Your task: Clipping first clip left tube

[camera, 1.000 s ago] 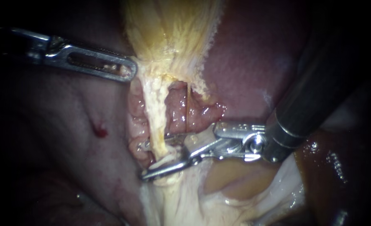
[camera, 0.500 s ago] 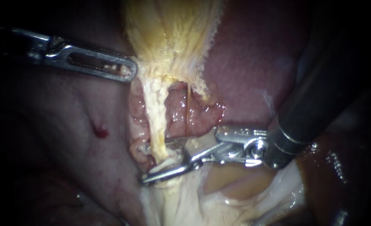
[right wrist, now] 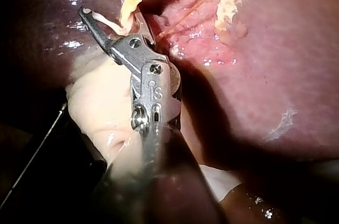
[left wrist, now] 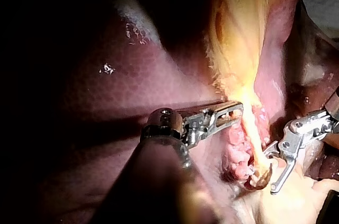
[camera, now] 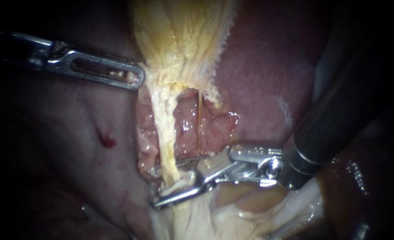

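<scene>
Near the middle of the endoscope view, the silver hinged right tool [camera: 155, 186] on its dark shaft had its two thin jaws standing apart with a clear gap. They straddled the cream-white stringy left tube [camera: 165, 133] at its low end, close to where it ran into pale fatty tissue [camera: 197, 218]. The tube passed between the jaws, in front of the upper one and behind the lower one. Could not tell whether both jaws pressed on it.

Upper left, the slim silver slotted left tool [camera: 137, 79] had its jaws lying together, pinched on the pale edge of the yellow fibrous gallbladder [camera: 179, 35]. That edge tented toward the tip. The left wrist view showed the same tip [left wrist: 238, 112] meeting the yellow strand.

The left tube hung taut from the gallbladder over pink raw tissue [camera: 185, 124]. A thin amber strand [camera: 198, 129] ran just beside it, apart from both tools. Smooth dark red liver [camera: 259, 66] lay behind.
</scene>
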Tool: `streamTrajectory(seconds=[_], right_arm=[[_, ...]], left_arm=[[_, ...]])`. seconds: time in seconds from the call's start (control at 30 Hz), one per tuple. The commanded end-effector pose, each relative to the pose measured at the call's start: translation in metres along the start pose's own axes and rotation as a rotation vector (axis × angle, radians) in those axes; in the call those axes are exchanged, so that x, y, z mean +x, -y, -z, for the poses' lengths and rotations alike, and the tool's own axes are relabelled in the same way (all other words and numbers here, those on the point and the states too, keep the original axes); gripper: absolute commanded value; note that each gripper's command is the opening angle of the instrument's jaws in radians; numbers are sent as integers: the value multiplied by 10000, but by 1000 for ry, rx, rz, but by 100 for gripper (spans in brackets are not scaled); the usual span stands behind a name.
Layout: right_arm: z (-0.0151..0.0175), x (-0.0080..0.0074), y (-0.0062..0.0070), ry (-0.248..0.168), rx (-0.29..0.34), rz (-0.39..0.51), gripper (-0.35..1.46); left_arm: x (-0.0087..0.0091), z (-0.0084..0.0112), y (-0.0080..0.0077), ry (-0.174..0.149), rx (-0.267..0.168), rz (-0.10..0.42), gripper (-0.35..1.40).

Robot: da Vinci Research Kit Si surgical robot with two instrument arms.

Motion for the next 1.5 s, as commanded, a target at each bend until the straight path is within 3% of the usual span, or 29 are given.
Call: streamTrajectory(seconds=[0.03, 0.17, 0.33, 0.6, 0.8, 1.5], right_arm=[[1, 1, 1, 0, -1, -1, 47], [1, 3, 4, 0, 1, -1, 49], [-1, 7, 17, -15, 16, 0, 49], [-7, 18, 38, -35, 85, -6, 49], [-7, 19, 38, -28, 125, 1, 48], [-8, 22, 37, -30, 130, 1, 47]], left_arm=[[0, 0, 0, 0, 0, 0, -35], [0, 0, 0, 0, 0, 0, -35], [0, 0, 0, 0, 0, 0, -35], [0, 0, -2, 0, 0, 0, -35], [0, 0, -2, 0, 0, 0, -35], [-1, -1, -2, 0, 0, 0, -35]])
